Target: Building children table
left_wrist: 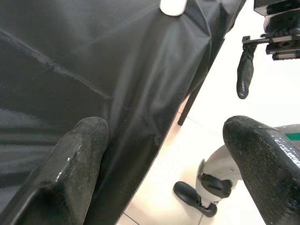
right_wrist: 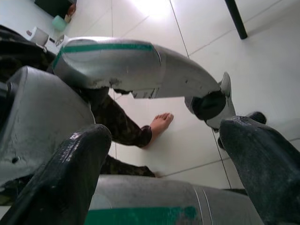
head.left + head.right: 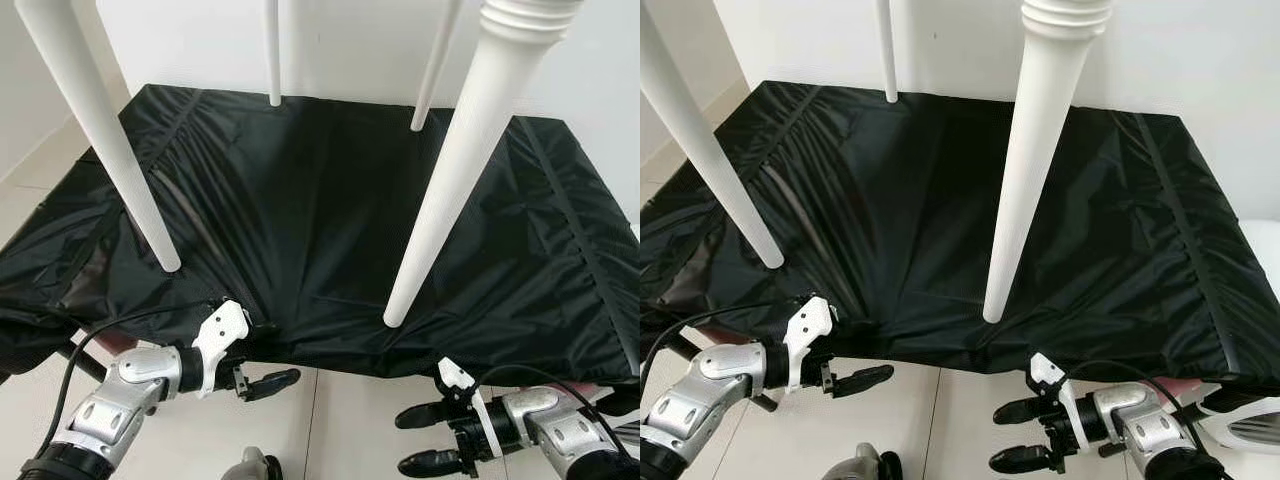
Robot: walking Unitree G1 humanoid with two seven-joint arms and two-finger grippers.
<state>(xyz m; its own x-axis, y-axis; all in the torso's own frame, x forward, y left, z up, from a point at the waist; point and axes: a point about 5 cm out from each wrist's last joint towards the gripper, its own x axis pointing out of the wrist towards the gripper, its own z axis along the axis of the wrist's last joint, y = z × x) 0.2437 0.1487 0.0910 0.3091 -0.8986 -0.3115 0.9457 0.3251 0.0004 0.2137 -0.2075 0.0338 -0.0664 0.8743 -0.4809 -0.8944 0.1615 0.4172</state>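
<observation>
The left hand (image 3: 262,382) and right hand (image 3: 428,438) hover wide open and empty by the black cloth's (image 3: 330,220) near edge. Beyond them, four white table legs (image 3: 440,200) stand on the cloth.

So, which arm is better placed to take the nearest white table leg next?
Probably the right. The open right gripper hangs just below the thick white turned table leg on the black fabric cover. The open left gripper sits farther to the side, at the cover's edge.

Left end effector (image 3: 262,384) and right end effector (image 3: 428,438) both agape, low.
</observation>
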